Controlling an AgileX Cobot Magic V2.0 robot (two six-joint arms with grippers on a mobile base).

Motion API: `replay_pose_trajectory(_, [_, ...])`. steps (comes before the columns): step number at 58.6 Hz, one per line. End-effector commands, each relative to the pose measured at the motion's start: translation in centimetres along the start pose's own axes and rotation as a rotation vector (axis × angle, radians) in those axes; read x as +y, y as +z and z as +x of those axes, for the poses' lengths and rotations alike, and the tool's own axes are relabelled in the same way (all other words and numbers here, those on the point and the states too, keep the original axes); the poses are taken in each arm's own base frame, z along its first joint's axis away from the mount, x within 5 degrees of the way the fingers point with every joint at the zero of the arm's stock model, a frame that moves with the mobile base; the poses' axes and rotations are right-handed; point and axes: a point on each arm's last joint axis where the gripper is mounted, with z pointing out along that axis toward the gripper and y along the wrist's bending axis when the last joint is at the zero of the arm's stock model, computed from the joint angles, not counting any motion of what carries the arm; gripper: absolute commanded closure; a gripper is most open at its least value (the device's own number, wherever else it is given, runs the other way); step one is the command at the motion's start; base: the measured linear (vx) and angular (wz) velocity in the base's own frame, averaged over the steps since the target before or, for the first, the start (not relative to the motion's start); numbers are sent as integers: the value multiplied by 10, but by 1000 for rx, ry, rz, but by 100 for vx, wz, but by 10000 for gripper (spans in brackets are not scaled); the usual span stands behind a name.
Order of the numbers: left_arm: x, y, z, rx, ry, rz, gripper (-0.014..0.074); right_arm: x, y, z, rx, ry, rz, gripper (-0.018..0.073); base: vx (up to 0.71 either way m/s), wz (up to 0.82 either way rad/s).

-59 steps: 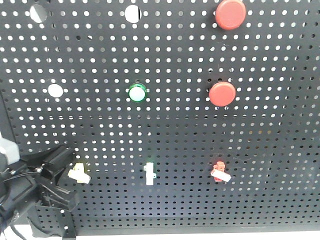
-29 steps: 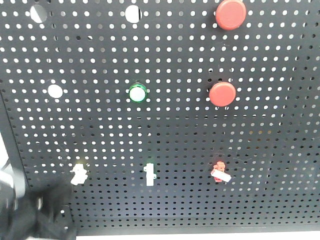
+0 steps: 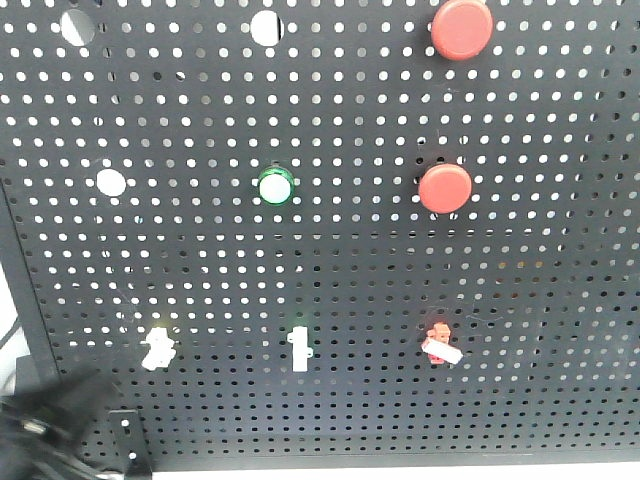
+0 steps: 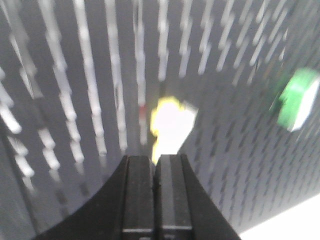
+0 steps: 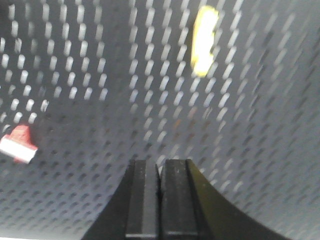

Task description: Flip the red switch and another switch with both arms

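Observation:
On the black pegboard [image 3: 350,260] the red switch [image 3: 440,343] sits low on the right, its white lever pointing down-right. The pale yellow switch [image 3: 158,348] sits low on the left. My left arm [image 3: 55,425] is a dark blur in the bottom-left corner, below and left of the yellow switch and apart from it. In the left wrist view my left gripper [image 4: 155,160] is shut and empty, with the yellow switch [image 4: 172,122] just beyond its tips. My right gripper [image 5: 160,164] is shut and empty, with the red switch [image 5: 19,144] far to its left. The right arm is out of the front view.
A green-based toggle [image 3: 298,347] stands between the two switches. A green round button [image 3: 274,186] and two big red push buttons [image 3: 445,187] [image 3: 461,27] are higher up. A yellowish toggle [image 5: 205,40] shows in the right wrist view; which one I cannot tell.
My left arm has dropped from right beside the yellow switch down into the bottom-left corner. The yellow switch's lever stands the same as one second ago. The red switch is unchanged.

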Motion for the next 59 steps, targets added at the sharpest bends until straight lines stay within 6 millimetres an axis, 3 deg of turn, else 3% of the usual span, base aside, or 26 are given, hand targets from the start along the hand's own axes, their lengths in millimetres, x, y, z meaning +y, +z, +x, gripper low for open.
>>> replay_pose_trajectory(1, [-1,-10,-22,-105,-16,3,594,-2,6,-16,-80,68,14,571,0,0])
replay_pose_trajectory(5, [-1,-15,-24,-101,-14,-1,594,-1,13,-13,-57,124,0,569,0,0])
replay_pose_trajectory(12, [-1,-20,-27,-95,-12,-6,594,9,29,-7,-1,35,-85,568,0,0])
replay_pose_trajectory(18, [-1,-23,-29,-107,-11,-6,594,29,44,-2,26,2,-207,568,0,0])
replay_pose_trajectory(26, [-1,-24,-30,-109,-11,-6,594,46,64,0,1,18,-194,568,0,0])
replay_pose_trajectory(36, [-1,-24,-30,-109,-11,-6,594,88,81,1,26,-92,-309,566,0,0])
replay_pose_trajectory(46, [-1,-24,-30,-109,-11,-6,594,103,104,-10,-15,-98,-219,566,0,0])
replay_pose_trajectory(59, [-1,-24,-30,-109,-11,-6,594,120,128,-20,-28,-144,-229,566,0,0])
